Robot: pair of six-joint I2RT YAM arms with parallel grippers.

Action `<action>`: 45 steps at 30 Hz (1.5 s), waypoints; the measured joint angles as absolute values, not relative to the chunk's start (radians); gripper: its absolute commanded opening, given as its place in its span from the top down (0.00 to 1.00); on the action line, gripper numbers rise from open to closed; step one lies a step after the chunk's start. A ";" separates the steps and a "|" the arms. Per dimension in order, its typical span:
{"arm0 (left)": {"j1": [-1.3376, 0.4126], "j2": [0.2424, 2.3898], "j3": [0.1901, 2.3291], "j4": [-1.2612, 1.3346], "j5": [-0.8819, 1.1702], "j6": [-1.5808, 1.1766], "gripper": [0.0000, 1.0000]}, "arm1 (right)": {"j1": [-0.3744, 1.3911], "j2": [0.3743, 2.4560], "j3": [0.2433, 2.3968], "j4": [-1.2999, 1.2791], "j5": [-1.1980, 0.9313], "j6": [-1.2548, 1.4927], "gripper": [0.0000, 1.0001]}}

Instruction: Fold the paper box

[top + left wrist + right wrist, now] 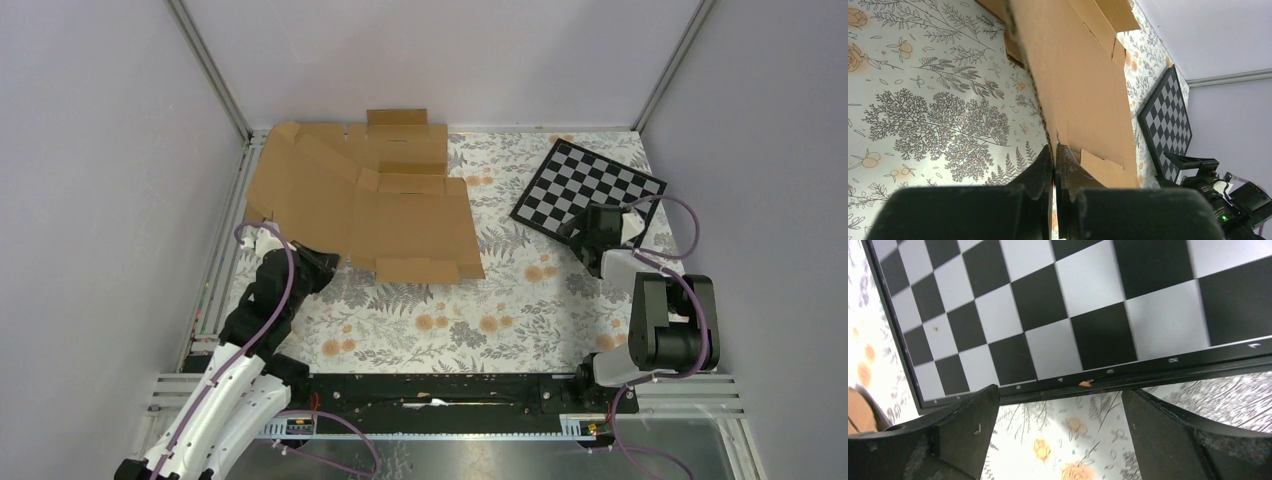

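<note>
The paper box is a flat brown cardboard sheet with flaps, lying left of the table's middle. My left gripper is at its near left corner, shut on the sheet's edge. In the left wrist view the corrugated edge of the paper box runs straight down between the closed fingers of that gripper. My right gripper stands open at the near edge of the checkerboard. The right wrist view shows this gripper with the checkerboard's near edge between its fingertips.
A second brown cardboard sheet lies at the back left, partly under the paper box. The checkerboard sits at the back right, angled. A floral cloth covers the table. Grey walls enclose three sides.
</note>
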State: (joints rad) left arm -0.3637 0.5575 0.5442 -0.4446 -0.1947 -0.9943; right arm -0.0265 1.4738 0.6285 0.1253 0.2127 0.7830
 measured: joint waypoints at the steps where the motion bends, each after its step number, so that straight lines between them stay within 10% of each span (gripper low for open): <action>1: -0.364 0.558 0.541 -0.440 -0.194 -0.994 1.00 | -0.053 1.478 0.627 0.143 0.204 0.782 0.01; 23: -0.363 0.614 0.528 -0.365 -0.066 -0.970 1.00 | -0.096 1.386 0.551 0.117 0.323 1.070 0.01; 36: -0.363 0.699 0.530 -0.366 0.038 -0.912 1.00 | -0.097 1.792 0.967 0.157 0.294 0.801 0.01; 45: -0.363 0.730 0.530 -0.374 0.169 -0.845 1.00 | 0.015 1.422 0.819 0.148 0.204 0.704 0.01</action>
State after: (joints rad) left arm -0.3630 0.7303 0.5301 -0.3737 0.1688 -0.8452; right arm 0.0151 1.4220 0.8192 0.1482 0.2035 0.7044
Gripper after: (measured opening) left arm 0.018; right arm 0.989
